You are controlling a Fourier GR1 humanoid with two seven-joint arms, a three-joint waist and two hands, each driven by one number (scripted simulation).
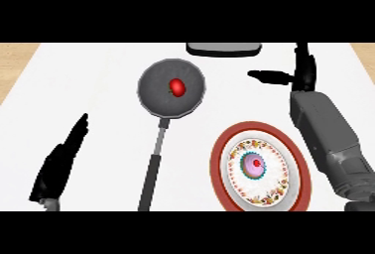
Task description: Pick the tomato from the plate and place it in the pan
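A white counter (95,74) fills the view — wood floor (16,64) past its left and right edges — a grey tray (223,48) sits at the far edge

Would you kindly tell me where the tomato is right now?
In the head view, the tomato lies inside the pan, upper centre, left of the plate.

Light: bright, even, from no clear side | Counter (102,79): near-white, washed out, no glare spots | Shadows: almost none beneath the pan (171,88) or the plate (222,154) | Hands: flat black, little shading | Distortion: plate looks taller than wide.
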